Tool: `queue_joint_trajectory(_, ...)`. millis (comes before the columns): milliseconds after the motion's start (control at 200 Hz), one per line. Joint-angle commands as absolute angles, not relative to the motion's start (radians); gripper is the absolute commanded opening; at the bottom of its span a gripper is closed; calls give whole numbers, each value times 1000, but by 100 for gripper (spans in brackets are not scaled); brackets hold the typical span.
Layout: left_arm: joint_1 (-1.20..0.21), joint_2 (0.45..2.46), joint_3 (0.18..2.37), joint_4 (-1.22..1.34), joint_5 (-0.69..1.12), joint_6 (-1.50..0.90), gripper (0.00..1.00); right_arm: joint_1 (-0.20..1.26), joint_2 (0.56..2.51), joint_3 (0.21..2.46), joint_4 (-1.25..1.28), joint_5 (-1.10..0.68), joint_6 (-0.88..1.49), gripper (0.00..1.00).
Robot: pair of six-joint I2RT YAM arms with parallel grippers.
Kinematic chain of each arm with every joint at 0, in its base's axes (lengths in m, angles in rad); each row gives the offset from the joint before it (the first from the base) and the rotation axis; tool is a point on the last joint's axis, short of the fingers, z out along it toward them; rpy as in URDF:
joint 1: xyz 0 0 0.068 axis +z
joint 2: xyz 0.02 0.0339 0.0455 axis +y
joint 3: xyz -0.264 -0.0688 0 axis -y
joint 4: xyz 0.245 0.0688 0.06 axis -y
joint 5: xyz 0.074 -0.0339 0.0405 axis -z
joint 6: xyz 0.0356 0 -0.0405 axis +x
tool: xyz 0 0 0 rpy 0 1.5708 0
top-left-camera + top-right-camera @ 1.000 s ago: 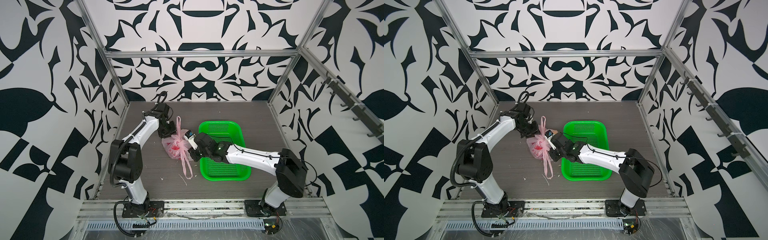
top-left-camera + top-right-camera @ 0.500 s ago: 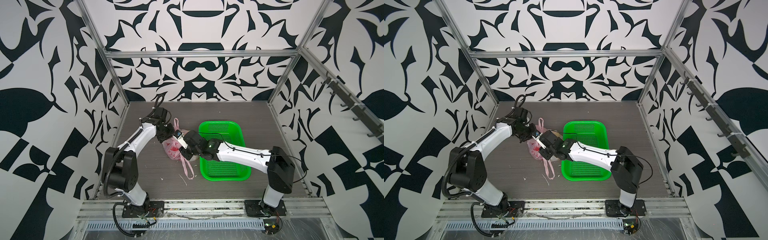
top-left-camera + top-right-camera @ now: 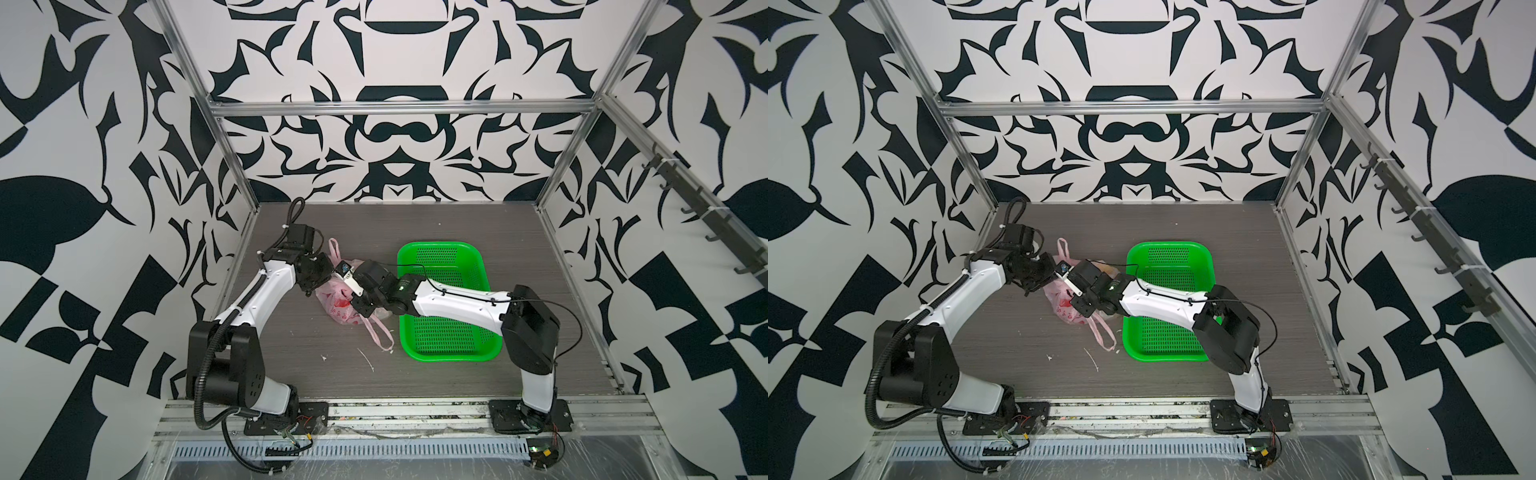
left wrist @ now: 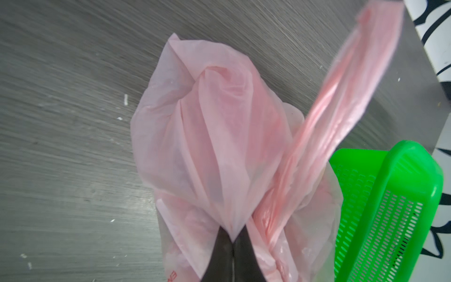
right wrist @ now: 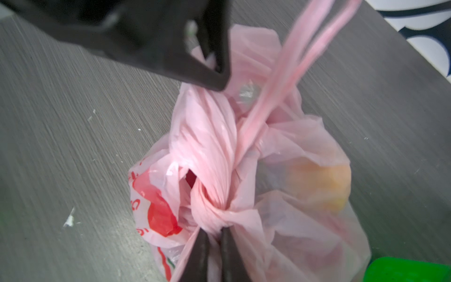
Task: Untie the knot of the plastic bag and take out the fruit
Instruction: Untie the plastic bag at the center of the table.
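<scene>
The plastic bag [image 3: 338,305] sits on the grey table [image 3: 291,353], left of centre and just beside the left rim of the green basket [image 3: 453,356]. In both top views the two arms meet over it. The left gripper [image 4: 233,241] comes in from the far left. Its jaws are pressed together on a pleated fold of the bag's pink film, which fans out from the dark fingertips [image 4: 220,254] in the left wrist view. The right gripper [image 5: 214,230] reaches in from the right, its arm crossing above the basket. Its jaws stand narrow, pinching the knot [image 5: 212,210], the tight twisted bunch at the bag's mouth. Pink plastic fills the slit between the fingers. In the right wrist view the left gripper's black body hangs over the far side of the bag, with a twisted band of film running from it to the knot. The fruit is inside the tied bag. One yellow-orange ball [image 5: 322,188] shows through the film to the right of the knot, and the rest cannot be told apart. Red print [image 5: 158,214] marks the bag's left face. One handle loop [image 3: 333,245] sticks out on the far side. The other loop [image 3: 380,332] trails on the table toward the near edge. A few white scraps [image 3: 365,359] lie on the table near that loop.
</scene>
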State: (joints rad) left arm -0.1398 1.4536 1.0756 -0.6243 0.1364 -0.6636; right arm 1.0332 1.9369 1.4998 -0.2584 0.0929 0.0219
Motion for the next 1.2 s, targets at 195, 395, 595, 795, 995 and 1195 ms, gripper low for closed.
queue_joint_trajectory(195,5,1361,995,-616,160,-654,0,1032,1913,1538,-201,114,36,0)
queue_joint_trajectory(395,74,1345,957,-590,166,-652,0,1002,1847,1457,-185,166,86,0)
queue_joint_trajectory(595,129,1314,914,-550,190,-659,0,917,1724,1288,-134,149,161,0)
queue_joint_trajectory(795,143,1299,880,-500,238,-692,0,879,1664,1226,-132,118,175,0)
queue_joint_trajectory(995,143,1302,862,-473,281,-707,0,888,1630,1238,-163,100,147,17)
queue_joint_trajectory(1195,143,1305,865,-462,317,-717,0,961,1610,1282,-212,177,43,31)
